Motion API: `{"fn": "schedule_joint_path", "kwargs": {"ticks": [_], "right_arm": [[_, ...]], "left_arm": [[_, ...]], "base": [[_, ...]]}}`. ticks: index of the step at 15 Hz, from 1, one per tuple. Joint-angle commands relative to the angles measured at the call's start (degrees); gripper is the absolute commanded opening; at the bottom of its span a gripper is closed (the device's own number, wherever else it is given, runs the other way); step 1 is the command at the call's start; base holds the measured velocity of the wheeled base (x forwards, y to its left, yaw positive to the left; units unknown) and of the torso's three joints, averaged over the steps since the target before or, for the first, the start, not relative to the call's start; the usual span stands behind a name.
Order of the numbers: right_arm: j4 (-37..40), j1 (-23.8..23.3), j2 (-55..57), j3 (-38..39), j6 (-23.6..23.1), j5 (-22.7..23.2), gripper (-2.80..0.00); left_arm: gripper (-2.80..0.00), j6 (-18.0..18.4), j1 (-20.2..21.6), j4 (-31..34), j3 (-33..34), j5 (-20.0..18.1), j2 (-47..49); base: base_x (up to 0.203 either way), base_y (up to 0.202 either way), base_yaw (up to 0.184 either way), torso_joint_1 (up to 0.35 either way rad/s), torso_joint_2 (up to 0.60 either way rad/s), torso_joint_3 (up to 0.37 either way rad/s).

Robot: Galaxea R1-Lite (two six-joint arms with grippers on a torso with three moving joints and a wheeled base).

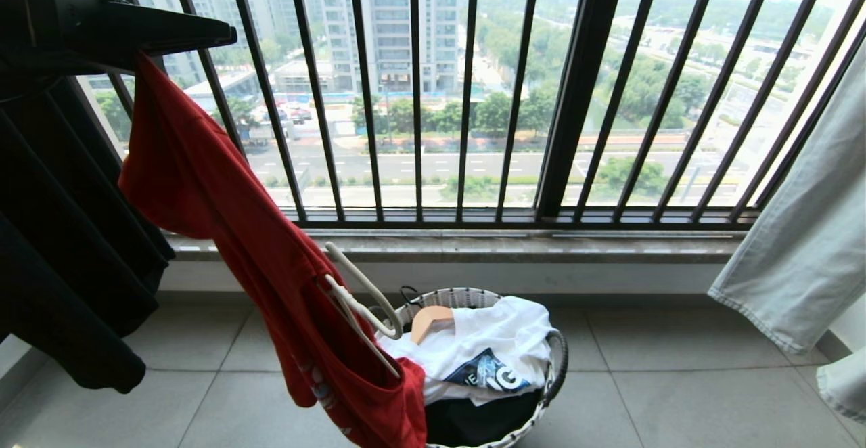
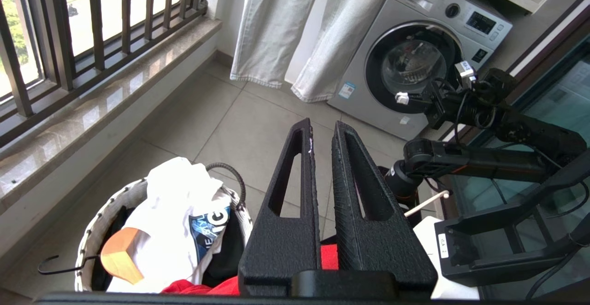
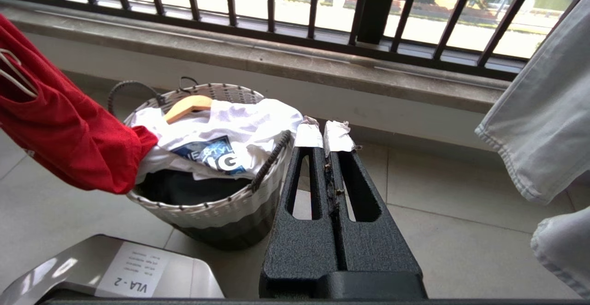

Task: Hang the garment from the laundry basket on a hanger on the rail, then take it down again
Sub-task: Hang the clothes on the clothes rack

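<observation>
Left pincer (image 1: 223,32) up at top left in head view, fingers nearly closed, clamping the red T-shirt (image 1: 203,184), which hangs from it down to the laundry basket (image 1: 467,297) rim. Off-white hanger (image 1: 362,299) tangled in the shirt just above the basket. White printed garment (image 1: 487,346) and tan wooden hanger (image 1: 429,319) lie in the basket. Right pincer (image 3: 325,134) fully closed, empty, well to the right of the basket. Pale jeans (image 1: 805,231) hang at right.
</observation>
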Motion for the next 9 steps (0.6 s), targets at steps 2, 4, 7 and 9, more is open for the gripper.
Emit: {"fn": "schedule_joint_path", "kwargs": {"ticks": [2,4,7,9], "right_arm": [[-0.9,0.1,19.2,-6.9,0.1,8.4,-2.80],[-4.3,2.8,32.0,-10.6,0.4,13.6,-2.80],[-11.7,16.3,48.9,-16.2,0.9,13.6,-2.80],[-18.8,30.0,58.4,-19.8,1.0,8.3,-2.80]], "left_arm": [[-2.80,0.0,0.2,0.1,0.0,-0.4,-0.2],[-2.80,0.0,0.2,0.2,0.1,-0.4,0.2],[-2.80,0.0,0.2,0.2,0.1,-0.4,1.0],[-2.80,0.0,0.2,0.2,0.1,-0.4,1.8]], "base": [[0.000,0.000,0.000,0.000,0.00,0.000],[0.000,0.000,0.000,0.000,0.00,0.000],[0.000,0.000,0.000,0.000,0.00,0.000],[0.000,0.000,0.000,0.000,0.00,0.000]]}}
